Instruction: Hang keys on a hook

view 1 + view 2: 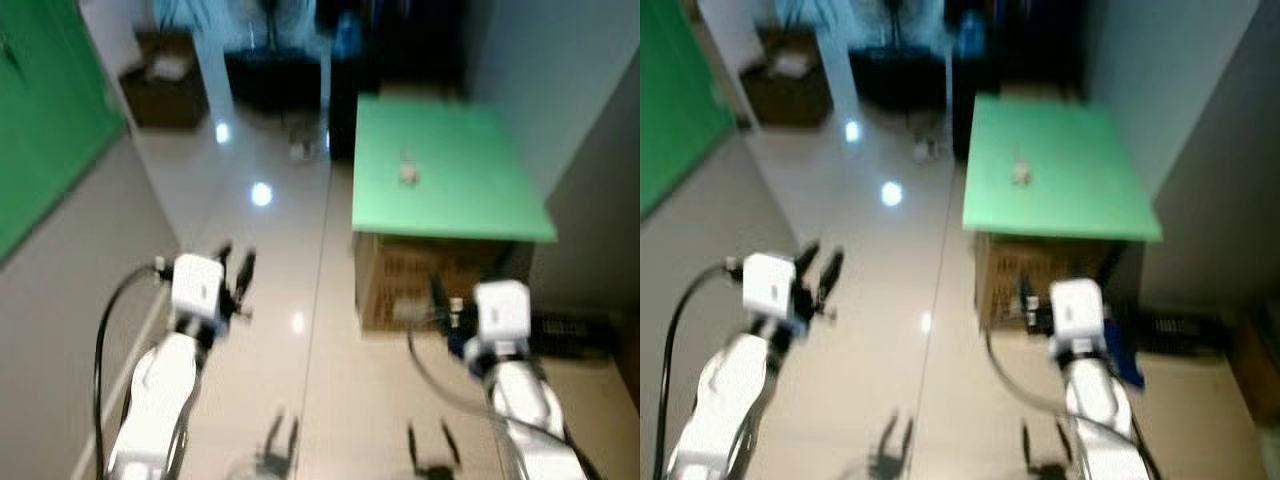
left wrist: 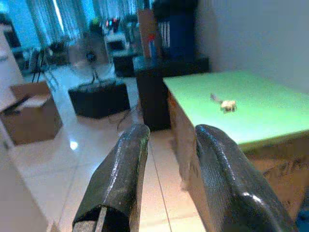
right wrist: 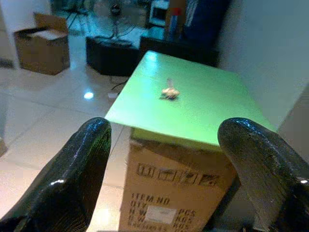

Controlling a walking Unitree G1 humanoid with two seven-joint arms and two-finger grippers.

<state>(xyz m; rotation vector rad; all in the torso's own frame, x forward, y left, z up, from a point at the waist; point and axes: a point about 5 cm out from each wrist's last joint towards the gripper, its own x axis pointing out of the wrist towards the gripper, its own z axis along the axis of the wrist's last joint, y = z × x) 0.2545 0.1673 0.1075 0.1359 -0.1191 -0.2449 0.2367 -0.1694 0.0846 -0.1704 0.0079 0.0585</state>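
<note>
Reaching forward over the floor, left gripper (image 1: 236, 272) and right gripper (image 3: 169, 159) gape open (keys (image 3: 170, 93) lie on the green tabletop (image 1: 450, 190) ahead).

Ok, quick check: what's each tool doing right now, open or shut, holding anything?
Left tool: open, holding nothing.
Right tool: open wide, holding nothing.

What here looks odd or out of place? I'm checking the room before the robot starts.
The keys lie loose in the middle of the green board, which is no real table: it rests on a cardboard box. Both end effectors are open and empty.
</note>
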